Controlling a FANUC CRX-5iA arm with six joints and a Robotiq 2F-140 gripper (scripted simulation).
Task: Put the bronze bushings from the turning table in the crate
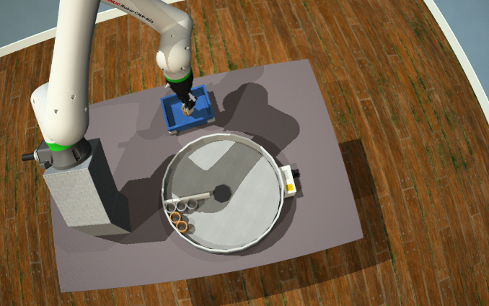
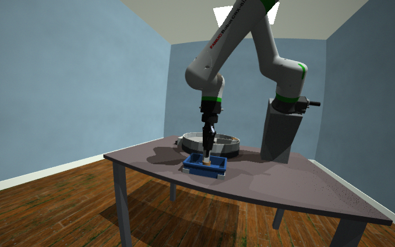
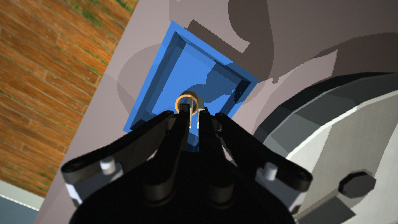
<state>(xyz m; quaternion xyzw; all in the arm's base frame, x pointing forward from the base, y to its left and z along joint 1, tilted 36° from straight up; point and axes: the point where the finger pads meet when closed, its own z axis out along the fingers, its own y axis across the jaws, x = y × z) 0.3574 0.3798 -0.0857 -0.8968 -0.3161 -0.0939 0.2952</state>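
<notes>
My gripper (image 1: 188,107) (image 2: 206,154) (image 3: 195,104) is shut on the wall of a bronze bushing (image 1: 185,112) (image 2: 206,162) (image 3: 185,98) and holds it low inside the blue crate (image 1: 171,114) (image 2: 216,168) (image 3: 150,100). On the round turning table (image 1: 254,197) (image 2: 193,139) (image 3: 350,135), at its front left by the rim, lie two bronze bushings (image 1: 175,216) (image 1: 182,226). Three steel bushings (image 1: 171,207) (image 1: 181,206) (image 1: 192,203) lie in a row just behind them, against a grey bar (image 1: 193,197).
The robot's grey pedestal (image 1: 83,190) (image 2: 280,134) stands left of the turning table. A white box (image 1: 288,180) with a yellow label sits on the turning table's right side. The crate stands on the grey table top (image 1: 314,114) (image 2: 285,184) behind the turning table.
</notes>
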